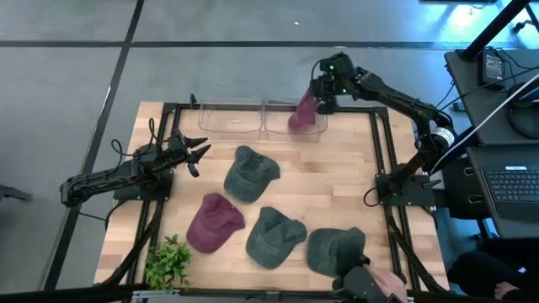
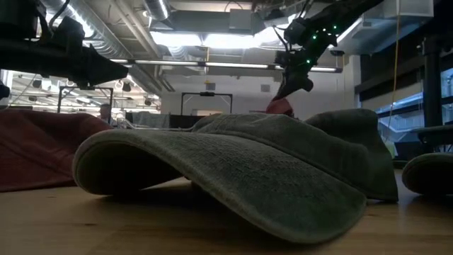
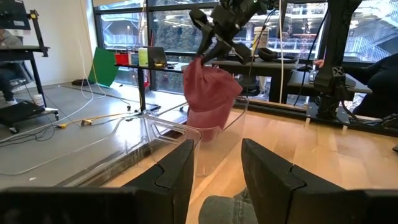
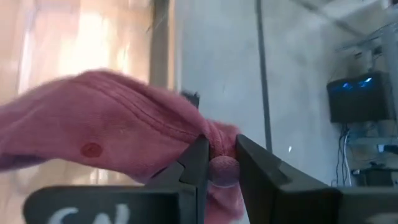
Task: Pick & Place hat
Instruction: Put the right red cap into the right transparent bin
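At the upper middle of the overhead frame the right gripper [image 1: 324, 103] is pinching the soft pink cloth hat [image 1: 302, 114] over the clear plastic bin [image 1: 295, 127], and should be lowering fully inside before releasing, while the left gripper [image 1: 199, 156] is waiting open mid-left.

Bare wood [image 1: 341, 181] beside green cap [image 1: 249, 172]
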Robot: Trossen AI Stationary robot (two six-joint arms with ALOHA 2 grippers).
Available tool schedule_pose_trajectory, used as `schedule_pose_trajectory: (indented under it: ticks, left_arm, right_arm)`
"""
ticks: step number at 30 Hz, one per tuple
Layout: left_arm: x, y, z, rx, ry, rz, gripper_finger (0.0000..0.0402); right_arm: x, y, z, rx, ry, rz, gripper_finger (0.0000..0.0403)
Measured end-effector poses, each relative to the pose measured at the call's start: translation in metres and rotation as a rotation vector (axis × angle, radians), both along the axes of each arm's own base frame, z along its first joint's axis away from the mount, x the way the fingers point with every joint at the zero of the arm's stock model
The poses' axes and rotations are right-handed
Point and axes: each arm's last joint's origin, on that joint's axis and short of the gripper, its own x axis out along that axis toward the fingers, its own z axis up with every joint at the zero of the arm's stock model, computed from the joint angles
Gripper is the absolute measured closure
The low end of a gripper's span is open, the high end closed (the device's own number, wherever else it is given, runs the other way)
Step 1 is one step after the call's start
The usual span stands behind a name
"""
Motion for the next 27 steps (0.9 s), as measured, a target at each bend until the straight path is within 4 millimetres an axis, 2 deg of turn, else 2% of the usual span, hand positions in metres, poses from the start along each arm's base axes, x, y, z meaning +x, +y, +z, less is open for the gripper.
schedule_pose_trajectory:
  ticks: [6,16,22,27]
  left_arm:
    - [0.000,0.000,0.000,0.000,0.000,0.003,0.0272]
    - [0.000,0.000,0.000,0.000,0.000,0.003,0.0272]
    - [0.000,0.000,0.000,0.000,0.001,0.003,0.0272]
    - [0.000,0.000,0.000,0.000,0.000,0.003,0.0272]
  right_arm:
    - [0.006,0.017,-0.007,0.022,0.136,0.102,0.0337]
    - [0.027,0.041,-0.006,-0.232,0.417,0.198,0.0327]
    - [0.033,0.050,-0.006,-0.273,0.474,0.264,0.0333]
    - [0.034,0.051,-0.005,-0.243,0.416,0.198,0.0308]
